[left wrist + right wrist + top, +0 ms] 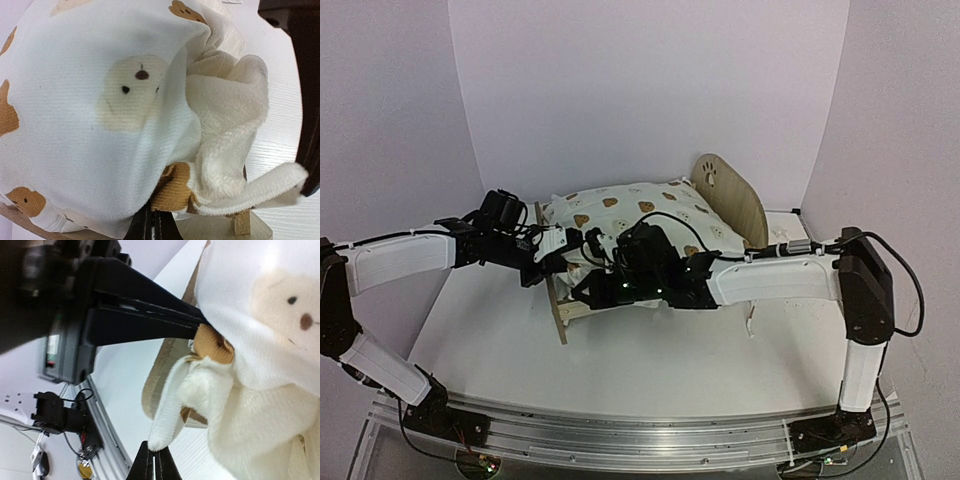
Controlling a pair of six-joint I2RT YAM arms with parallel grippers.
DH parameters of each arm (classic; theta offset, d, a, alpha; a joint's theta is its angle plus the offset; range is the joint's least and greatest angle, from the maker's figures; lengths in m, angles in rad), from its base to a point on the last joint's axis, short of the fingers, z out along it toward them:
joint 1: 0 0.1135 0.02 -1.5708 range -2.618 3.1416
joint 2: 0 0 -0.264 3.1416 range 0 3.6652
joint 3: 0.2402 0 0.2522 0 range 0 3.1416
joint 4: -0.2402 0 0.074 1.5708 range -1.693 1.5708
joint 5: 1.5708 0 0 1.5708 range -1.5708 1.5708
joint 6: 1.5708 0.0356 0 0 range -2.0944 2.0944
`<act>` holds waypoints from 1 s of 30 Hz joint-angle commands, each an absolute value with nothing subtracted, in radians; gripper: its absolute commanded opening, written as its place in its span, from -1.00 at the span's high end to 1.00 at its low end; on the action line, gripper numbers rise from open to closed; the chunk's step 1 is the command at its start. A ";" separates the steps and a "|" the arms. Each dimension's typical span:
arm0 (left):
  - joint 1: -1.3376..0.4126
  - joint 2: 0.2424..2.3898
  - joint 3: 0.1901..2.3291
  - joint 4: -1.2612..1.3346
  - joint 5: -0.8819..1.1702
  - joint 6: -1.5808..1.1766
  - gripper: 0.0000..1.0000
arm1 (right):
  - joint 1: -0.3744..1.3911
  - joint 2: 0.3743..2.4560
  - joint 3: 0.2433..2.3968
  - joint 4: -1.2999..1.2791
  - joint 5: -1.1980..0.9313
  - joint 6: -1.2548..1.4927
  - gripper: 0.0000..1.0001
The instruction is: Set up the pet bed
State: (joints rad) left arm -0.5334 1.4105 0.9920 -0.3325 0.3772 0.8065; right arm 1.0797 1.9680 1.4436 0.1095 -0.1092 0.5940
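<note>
obstacles: black left gripper (152, 224) and black right gripper (154, 466) crowd the light-wood rounded near end board (560, 315) | free: white tabletop (650, 370) in front

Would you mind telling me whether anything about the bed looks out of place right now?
Yes: the duvet is not spread flat. It is heaped on the frame and bunched at the near end board, with its fleecy underside turned out there.

Soft even light; duvet (70, 165) glares white in slightly blurred wrist views.
</note>
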 commanded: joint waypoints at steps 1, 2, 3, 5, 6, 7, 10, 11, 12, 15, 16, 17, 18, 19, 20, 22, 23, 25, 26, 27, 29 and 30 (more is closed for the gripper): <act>-0.518 1.400 0.979 -0.307 0.346 0.814 1.00 | 1.059 1.883 1.436 0.161 -0.309 0.601 1.00; -0.519 1.399 0.977 -0.307 0.346 0.815 1.00 | 1.057 1.885 1.444 0.191 -0.360 0.602 1.00; -0.518 1.400 0.976 -0.307 0.346 0.815 1.00 | 1.057 1.887 1.456 0.214 -0.414 0.604 1.00; -0.516 1.400 0.974 -0.305 0.345 0.817 1.00 | 1.055 1.891 1.485 0.236 -0.526 0.608 1.00; -0.515 1.399 0.973 -0.304 0.345 0.818 1.00 | 1.054 1.890 1.498 0.241 -0.576 0.612 1.00; -0.514 1.399 0.972 -0.304 0.345 0.818 1.00 | 1.052 1.887 1.508 0.247 -0.615 0.619 1.00; -0.512 1.401 0.970 -0.304 0.347 0.823 1.00 | 1.043 1.862 1.509 0.270 -0.676 0.642 1.00; -0.512 1.401 0.970 -0.303 0.347 0.824 1.00 | 1.037 1.844 1.497 0.290 -0.681 0.648 1.00; -0.511 1.401 0.969 -0.302 0.348 0.825 1.00 | 1.031 1.830 1.480 0.317 -0.684 0.660 1.00; -0.511 1.402 0.966 -0.300 0.350 0.827 1.00 | 1.006 1.792 1.433 0.428 -0.697 0.724 1.00; -0.511 1.402 0.966 -0.299 0.350 0.827 1.00 | 0.999 1.780 1.422 0.461 -0.701 0.741 1.00; -0.511 1.401 0.965 -0.299 0.350 0.827 1.00 | 0.993 1.768 1.412 0.486 -0.702 0.754 1.00; -0.511 1.401 0.965 -0.299 0.350 0.829 1.00 | 0.986 1.756 1.402 0.503 -0.701 0.760 1.00; -0.510 1.401 0.965 -0.300 0.351 0.828 1.00 | 0.982 1.742 1.394 0.516 -0.703 0.765 1.00; -0.510 1.401 0.965 -0.299 0.351 0.829 1.00 | 0.978 1.728 1.387 0.529 -0.708 0.768 1.00; -0.509 1.402 0.966 -0.299 0.352 0.830 1.00 | 0.965 1.701 1.365 0.538 -0.711 0.776 0.99; -0.509 1.402 0.967 -0.298 0.353 0.831 1.00 | 0.961 1.684 1.353 0.540 -0.710 0.778 0.99; -0.509 1.403 0.967 -0.296 0.353 0.833 1.00 | 0.948 1.656 1.320 0.540 -0.702 0.782 0.97; -0.509 1.403 0.967 -0.296 0.353 0.834 1.00 | 0.946 1.640 1.307 0.540 -0.700 0.782 0.97; -0.509 1.403 0.966 -0.296 0.353 0.834 1.00 | 0.944 1.623 1.295 0.539 -0.699 0.781 0.96; -0.509 1.402 0.965 -0.296 0.353 0.836 1.00 | 0.939 1.594 1.269 0.539 -0.699 0.776 0.91; -0.509 1.402 0.966 -0.296 0.352 0.836 1.00 | 0.938 1.575 1.260 0.537 -0.700 0.774 0.87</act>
